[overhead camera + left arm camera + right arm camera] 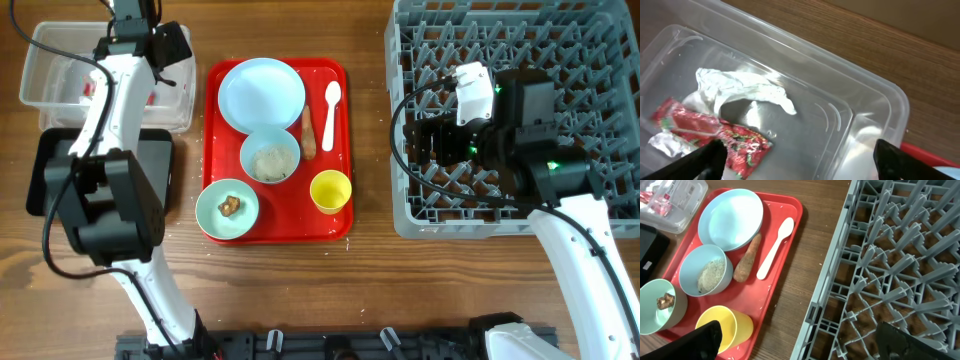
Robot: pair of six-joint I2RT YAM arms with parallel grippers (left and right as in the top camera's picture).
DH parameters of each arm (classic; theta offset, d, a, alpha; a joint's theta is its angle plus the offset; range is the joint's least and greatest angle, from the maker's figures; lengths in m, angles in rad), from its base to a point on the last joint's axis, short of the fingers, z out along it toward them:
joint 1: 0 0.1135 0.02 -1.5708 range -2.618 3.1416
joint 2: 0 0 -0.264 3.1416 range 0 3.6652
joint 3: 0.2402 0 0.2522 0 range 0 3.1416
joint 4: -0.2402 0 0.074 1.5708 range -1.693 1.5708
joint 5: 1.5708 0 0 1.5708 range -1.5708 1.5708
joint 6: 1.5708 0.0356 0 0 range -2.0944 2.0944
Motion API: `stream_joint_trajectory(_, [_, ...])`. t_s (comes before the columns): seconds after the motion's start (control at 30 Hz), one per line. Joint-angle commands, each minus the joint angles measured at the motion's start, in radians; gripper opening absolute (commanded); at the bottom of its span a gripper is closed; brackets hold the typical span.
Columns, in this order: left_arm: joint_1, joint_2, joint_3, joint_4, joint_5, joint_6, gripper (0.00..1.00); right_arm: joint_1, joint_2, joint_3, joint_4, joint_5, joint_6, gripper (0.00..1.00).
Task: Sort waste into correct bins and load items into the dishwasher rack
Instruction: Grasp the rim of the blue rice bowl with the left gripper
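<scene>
Risks, as judged:
- Dishwasher rack (590, 60), right of the red serving tray (290, 218): the pegs stand close together, so a dish lowered off-line could hang up on them or tip.
- Plate (261, 92), at the tray's far end: flat and thin-rimmed, so it may slip from a two-finger pinch.
- Rice bowl (243, 157), tray centre, and lump bowl (205, 205), near-left corner: both hold food. If racked unemptied, the rice (272, 162) and lump (230, 205) would foul the rack. Tipped carelessly, grains would scatter on the counter.
- Sausage stick (309, 135), just beside the spoon (331, 112), right of the plate: a loose grab could catch the wrong one.

Left end effector (805, 165): spread wide and empty, over the clear tub (860, 100) left of the tray. The paper (745, 87) and wrapper (715, 130) lie inside the tub.

Right end effector (805, 347): spread wide and empty, above the rack's tray-side edge.
</scene>
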Motion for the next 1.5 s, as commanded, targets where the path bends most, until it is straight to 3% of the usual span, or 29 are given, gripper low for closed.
stream_joint_trajectory(0.0, [-0.042,-0.176,0.004,-0.101,0.002,0.0,0.94,0.001,0.007,0.018,-0.001,-0.017,0.008,1.0])
stream_joint_trajectory(0.1, [-0.098,-0.287,0.004,-0.263,0.084,0.0,0.94,0.001,0.007,0.018,0.0,-0.017,0.008,1.0])
stream_joint_trajectory(0.17, [-0.165,-0.349,0.004,-0.413,0.22,-0.002,0.94,0.001,0.007,0.018,0.002,-0.017,0.008,1.0])
stream_joint_trajectory(0.3, [-0.3,-0.341,-0.033,-0.574,0.318,-0.093,0.88,0.001,0.007,0.018,0.002,-0.017,0.005,1.0])
stream_joint_trajectory(0.4, [-0.41,-0.33,-0.183,-0.505,0.306,-0.139,0.77,0.001,0.007,0.018,0.007,-0.017,0.005,1.0])
stream_joint_trajectory(0.5, [-0.461,-0.328,-0.316,-0.394,0.307,-0.138,0.71,0.001,0.007,0.018,0.007,-0.017,0.005,1.0])
stream_joint_trajectory(0.57, [-0.495,-0.328,-0.403,-0.306,0.306,-0.127,0.59,0.001,0.007,0.018,0.006,-0.017,0.005,1.0])
stream_joint_trajectory(0.63, [-0.529,-0.328,-0.481,-0.224,0.306,-0.102,0.56,0.001,0.007,0.018,0.006,-0.017,0.008,1.0])
stream_joint_trajectory(0.87, [-0.554,-0.327,-0.65,-0.052,0.295,-0.1,0.34,0.001,0.007,0.018,0.004,-0.017,0.008,1.0])
stream_joint_trajectory(1.17, [-0.557,-0.322,-0.707,-0.008,0.295,-0.101,0.2,0.001,0.007,0.018,-0.003,-0.017,0.008,1.0])
stream_joint_trajectory(1.3, [-0.556,-0.313,-0.707,-0.005,0.295,-0.101,0.04,0.001,0.007,0.018,-0.013,-0.017,0.008,1.0])
stream_joint_trajectory(1.47, [-0.555,-0.33,-0.655,0.031,0.296,-0.105,0.04,0.001,0.007,0.018,-0.015,-0.017,0.008,1.0])
